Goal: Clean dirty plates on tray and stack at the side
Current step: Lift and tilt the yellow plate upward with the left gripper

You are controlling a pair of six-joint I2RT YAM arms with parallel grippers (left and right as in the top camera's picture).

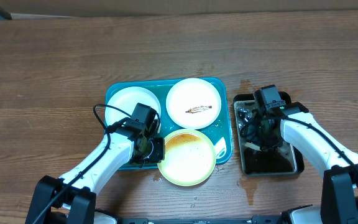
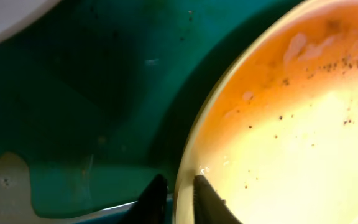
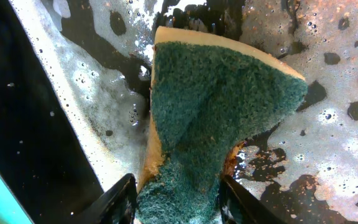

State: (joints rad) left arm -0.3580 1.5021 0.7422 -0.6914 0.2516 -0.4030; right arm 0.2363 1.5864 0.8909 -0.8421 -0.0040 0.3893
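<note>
My left gripper [image 2: 180, 198] is pinching the rim of the round pale yellow-green plate [image 1: 186, 157], orange-smeared, which overhangs the near edge of the large teal plastic tray [image 1: 226, 118]; lifted or resting, I can't tell. The brown-smeared round white plate [image 1: 193, 103] and the plain round white plate [image 1: 124, 102] lie behind. My right gripper [image 3: 178, 202] clamps a green-and-yellow scrubbing sponge [image 3: 216, 106] in the sudsy narrow black tray [image 1: 269, 162]

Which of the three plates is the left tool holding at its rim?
The yellow-green plate, smeared orange: the left tool straddles its rim. The white plate and its white neighbour sit farther back.
</note>
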